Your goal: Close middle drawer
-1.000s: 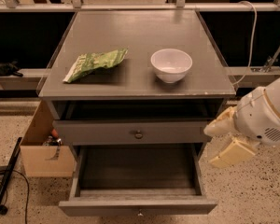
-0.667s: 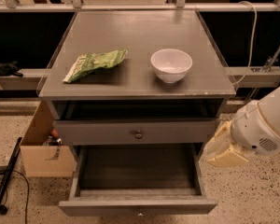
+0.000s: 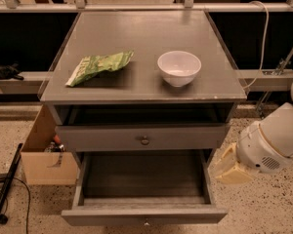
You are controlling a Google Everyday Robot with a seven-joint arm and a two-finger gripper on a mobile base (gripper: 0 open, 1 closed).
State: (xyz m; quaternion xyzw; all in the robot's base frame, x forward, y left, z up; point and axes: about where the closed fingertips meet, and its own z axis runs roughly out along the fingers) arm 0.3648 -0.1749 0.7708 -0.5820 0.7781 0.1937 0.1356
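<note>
The middle drawer is pulled far out of the grey cabinet. Its inside is open to view and holds nothing I can see. Its small round knob sits at the bottom edge of the view. The top drawer, with its own knob, stands slightly out just above it. My gripper, with cream fingers on a white wrist, hangs low at the right. It is close beside the middle drawer's right side, near the cabinet's front right corner, and holds nothing.
A green chip bag and a white bowl sit on the cabinet top. An open cardboard box stands on the floor at the left, with a black pole beside it. A white cable hangs at the back right.
My gripper has moved down and slightly left, from beside the top drawer's right end to beside the open middle drawer's right side. The drawers have not moved.
</note>
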